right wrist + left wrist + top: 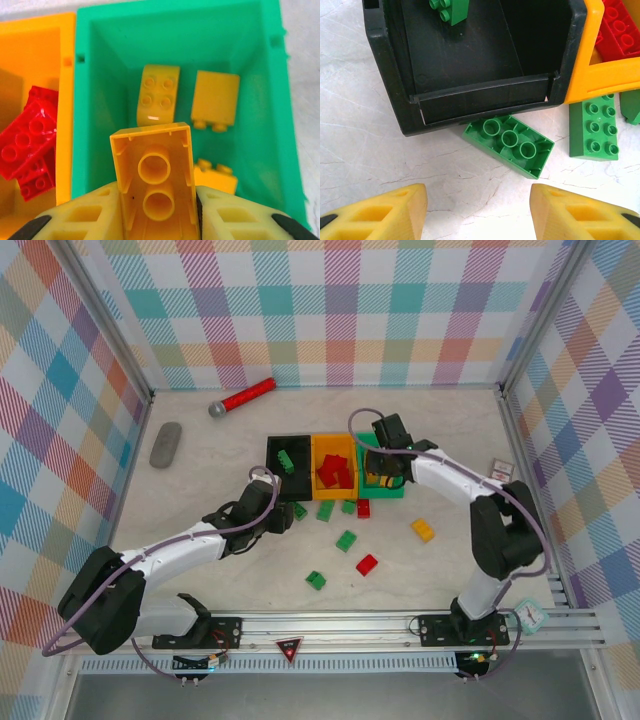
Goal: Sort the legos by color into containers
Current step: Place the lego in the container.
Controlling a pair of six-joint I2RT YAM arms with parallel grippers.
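Right gripper [157,200] pinches a yellow brick [152,170], studs down, above the green bin [100,100], about over its middle. Released here, the brick would drop inside. Left gripper [477,210], jaws spread, hovers by a green brick [510,145] well left of the bin.

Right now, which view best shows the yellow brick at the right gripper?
Right wrist view: the yellow brick sits close up, hollow underside to the camera, between the fingers above the green bin. In the top external view the right gripper hangs over it; the yellow there is too small to read.
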